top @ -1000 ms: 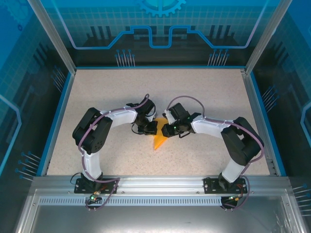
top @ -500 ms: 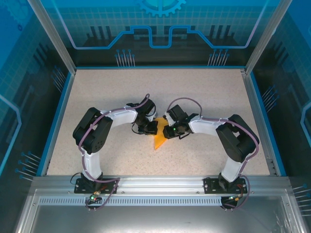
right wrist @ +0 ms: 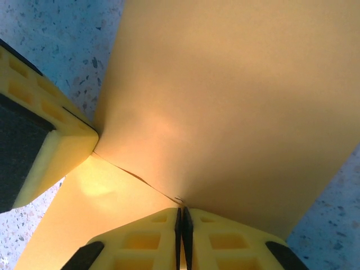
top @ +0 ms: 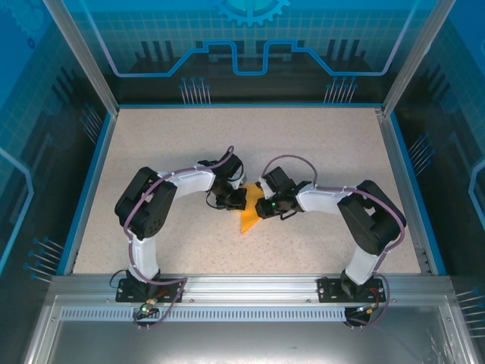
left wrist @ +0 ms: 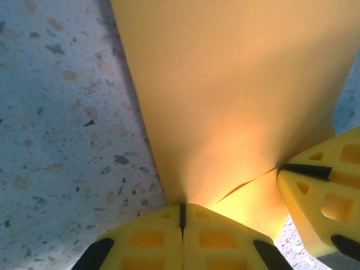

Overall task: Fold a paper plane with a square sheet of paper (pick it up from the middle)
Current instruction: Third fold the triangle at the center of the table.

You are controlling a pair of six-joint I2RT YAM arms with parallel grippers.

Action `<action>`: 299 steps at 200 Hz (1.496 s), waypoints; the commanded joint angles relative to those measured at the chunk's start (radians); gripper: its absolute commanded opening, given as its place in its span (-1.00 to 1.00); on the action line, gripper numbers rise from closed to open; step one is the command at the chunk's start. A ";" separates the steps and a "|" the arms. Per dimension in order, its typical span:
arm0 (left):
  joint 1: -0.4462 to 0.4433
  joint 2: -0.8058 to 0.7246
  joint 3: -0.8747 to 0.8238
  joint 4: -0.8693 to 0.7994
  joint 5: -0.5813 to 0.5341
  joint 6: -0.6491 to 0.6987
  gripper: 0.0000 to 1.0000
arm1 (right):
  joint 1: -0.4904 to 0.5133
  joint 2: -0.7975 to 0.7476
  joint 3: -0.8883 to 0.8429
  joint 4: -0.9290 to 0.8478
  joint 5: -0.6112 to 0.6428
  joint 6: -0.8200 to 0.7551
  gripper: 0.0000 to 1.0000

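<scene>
The table top (top: 189,152) is pale and sandy, with lots of tiny dark and brown specks. A thin blue edge (top: 89,182) runs along its left, back and right sides. A silver metal rail (top: 242,284) lies along the near side, with a gray metal shelf (top: 242,341) just beside it. Two silver posts (top: 79,57) slant up at the back corners. The walls (top: 250,45) are blue with light blue lines, and a gear shape (top: 250,9) sits at the top. The light is bright and even.
</scene>
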 commanded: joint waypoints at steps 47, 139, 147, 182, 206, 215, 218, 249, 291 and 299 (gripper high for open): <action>0.000 0.023 0.045 -0.019 0.018 -0.002 -0.83 | 0.012 0.052 -0.067 -0.067 0.071 -0.010 -0.75; 0.002 -0.131 0.139 -0.160 -0.029 -0.009 -0.40 | 0.014 0.072 -0.064 -0.064 0.075 -0.016 -0.76; 0.002 -0.152 0.125 -0.160 -0.019 -0.025 -0.38 | 0.013 0.073 -0.065 -0.064 0.072 -0.017 -0.76; -0.029 -0.250 -0.010 -0.101 0.024 -0.113 -0.40 | 0.012 0.076 -0.064 -0.054 0.062 -0.014 -0.76; -0.063 -0.323 -0.110 -0.042 0.033 -0.171 -0.41 | 0.012 0.075 -0.067 -0.048 0.056 -0.010 -0.76; -0.079 -0.345 -0.144 -0.014 0.031 -0.191 -0.42 | 0.011 0.074 -0.067 -0.047 0.053 -0.010 -0.76; -0.085 -0.352 -0.156 0.000 0.031 -0.198 -0.42 | 0.011 0.076 -0.067 -0.046 0.051 -0.009 -0.76; -0.119 -0.364 -0.242 0.115 0.032 -0.241 -0.51 | 0.010 0.078 -0.069 -0.032 0.035 0.000 -0.76; -0.145 -0.281 -0.256 0.201 0.053 -0.221 -0.68 | 0.005 0.075 -0.072 -0.024 0.018 0.003 -0.76; -0.149 -0.267 -0.255 0.209 0.052 -0.216 -0.70 | 0.004 0.073 -0.075 -0.026 0.020 0.005 -0.76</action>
